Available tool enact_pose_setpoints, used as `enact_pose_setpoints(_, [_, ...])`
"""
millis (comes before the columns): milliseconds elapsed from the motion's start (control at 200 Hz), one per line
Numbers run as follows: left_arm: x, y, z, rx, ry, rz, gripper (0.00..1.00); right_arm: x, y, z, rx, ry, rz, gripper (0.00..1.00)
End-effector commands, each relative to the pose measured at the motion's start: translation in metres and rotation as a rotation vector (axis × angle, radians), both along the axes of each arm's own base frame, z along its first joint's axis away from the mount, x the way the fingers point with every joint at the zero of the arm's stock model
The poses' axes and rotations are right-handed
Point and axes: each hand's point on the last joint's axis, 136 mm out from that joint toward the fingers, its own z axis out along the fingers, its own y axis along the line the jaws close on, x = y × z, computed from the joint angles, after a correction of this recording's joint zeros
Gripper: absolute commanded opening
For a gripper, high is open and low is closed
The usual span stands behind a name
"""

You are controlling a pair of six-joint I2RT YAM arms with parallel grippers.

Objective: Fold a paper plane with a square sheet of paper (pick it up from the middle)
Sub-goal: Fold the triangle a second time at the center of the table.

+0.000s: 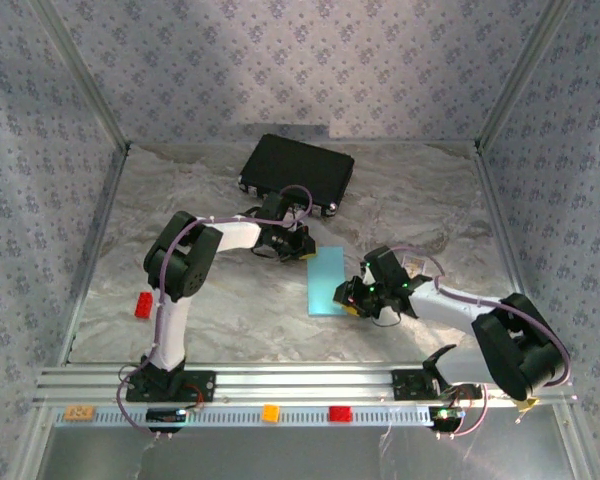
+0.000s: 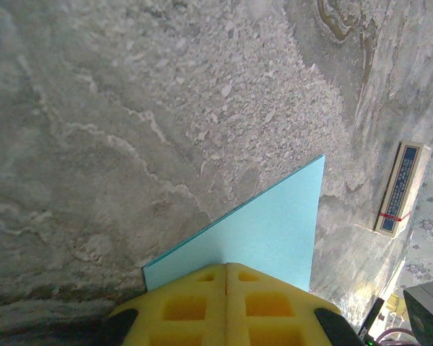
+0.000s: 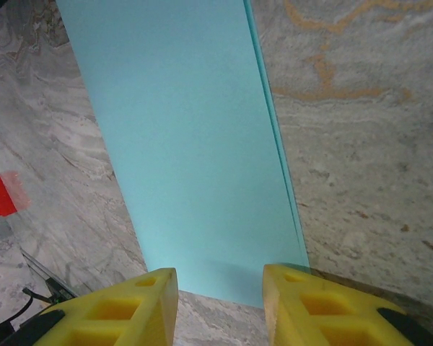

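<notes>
Top external view: the blue paper (image 1: 327,280) lies flat on the bench (image 1: 230,300), on my side of the black case (image 1: 298,172) and apart from it. It is doubled into a narrow strip with one short end toward the case. My left tool (image 1: 306,250) sits at that end, between case and paper. My right tool (image 1: 348,297) is at the end farthest from the case. I judge both ends are covered so the strip cannot slide while a crease is worked.

Left wrist view: the yellow fingers (image 2: 195,306) are closed tight together, and the paper's case-side corner runs under their tips. It looks like a pressing hold, though I cannot tell whether any paper is caught between them.

Right wrist view: the fingers (image 3: 130,310) stand apart, holding nothing, with the paper's far-from-case end just ahead of their gap. Two layers show along one long edge, so the halving fold looks done; the nose folds are not.
</notes>
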Motion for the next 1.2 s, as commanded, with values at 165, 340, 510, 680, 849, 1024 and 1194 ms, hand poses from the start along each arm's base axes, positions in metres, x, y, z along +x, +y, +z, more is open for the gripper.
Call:
enact_pose_setpoints(165, [-0.010,0.006,-0.014,0.028,0.050,-0.005,0.00,-0.021,-0.018,-0.011,-0.090,0.052,0.002,0.40])
enact_pose_setpoints(340, [-0.010,0.007,-0.015,0.032,0.052,-0.005,0.00,-0.016,-0.013,-0.012,-0.070,0.043,0.005,0.40])
enact_pose_setpoints(510, [-0.011,0.007,-0.017,0.033,0.056,-0.004,0.00,-0.007,0.001,-0.011,-0.035,0.036,0.020,0.39])
enact_pose_setpoints(680, [-0.011,0.007,-0.016,0.032,0.055,-0.005,0.00,0.003,0.011,-0.002,-0.010,0.006,0.029,0.38])
enact_pose_setpoints(849, [-0.011,0.007,-0.016,0.033,0.055,-0.007,0.00,0.005,0.013,0.005,-0.013,0.000,0.034,0.38])
enact_pose_setpoints(1024, [-0.011,0.007,-0.016,0.032,0.054,-0.006,0.00,0.000,0.008,0.009,-0.037,0.002,0.039,0.38])
enact_pose_setpoints(1194, [-0.010,0.007,-0.016,0.031,0.054,-0.007,0.00,-0.001,0.007,0.016,-0.028,-0.013,0.041,0.38])
